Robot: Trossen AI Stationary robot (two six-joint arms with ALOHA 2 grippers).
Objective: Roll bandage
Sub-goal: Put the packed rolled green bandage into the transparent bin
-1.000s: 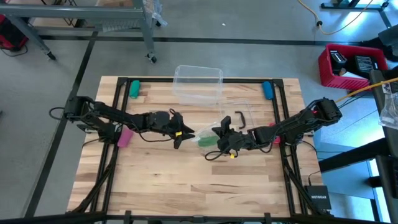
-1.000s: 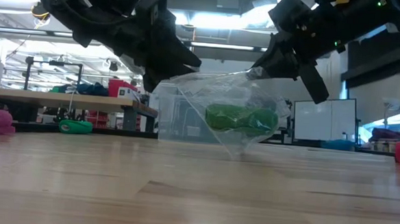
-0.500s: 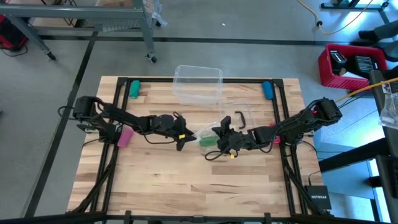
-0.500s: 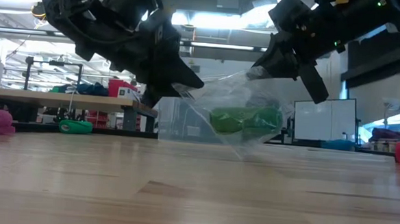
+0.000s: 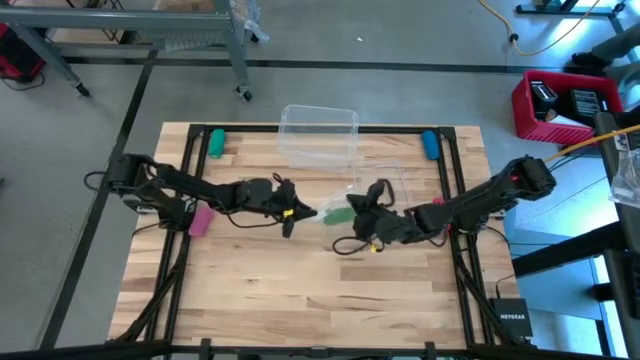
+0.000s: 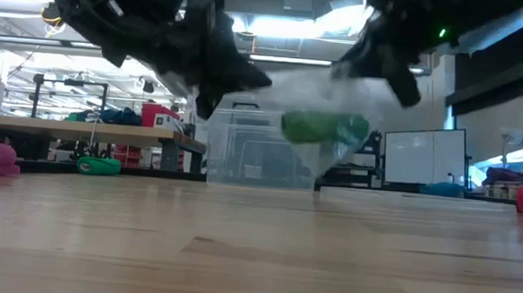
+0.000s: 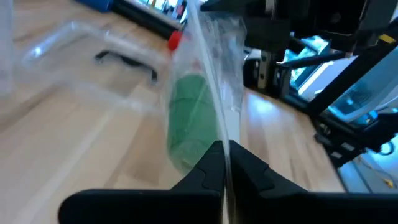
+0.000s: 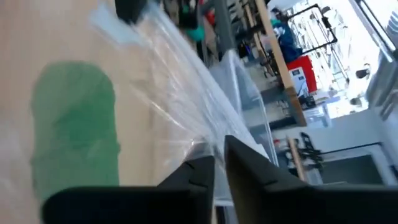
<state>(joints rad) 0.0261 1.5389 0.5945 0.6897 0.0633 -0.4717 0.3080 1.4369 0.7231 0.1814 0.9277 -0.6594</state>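
Two dark arms meet near the middle of the wooden worktop (image 5: 300, 290), with a small clear plastic bag (image 5: 345, 196) between them. Left end effector (image 5: 298, 213) is closed, pinching one edge of the bag; its wrist view shows both fingers (image 7: 205, 171) clamped on the clear film. Right end effector (image 5: 360, 203) sits at the bag's opposite edge, with film bunched against it in its wrist view; can't tell whether it is gripping or loose. The bright green bandage (image 5: 335, 214), a short fat roll of soft fabric, lies inside the bag. In the low view the roll (image 6: 325, 129) hangs clear of the worktop surface, level between the two end effectors; the bag's lower tip is blurred, so contact with the wood is unclear. A clear rectangular plastic container (image 5: 318, 135) stands behind the bag toward the far edge. A pink roll (image 5: 201, 221) lies beside the left arm, a teal-green cylinder (image 5: 216, 141) near the far left corner, and a blue cylinder (image 5: 430, 144) near the far right corner, all well apart from the bag.
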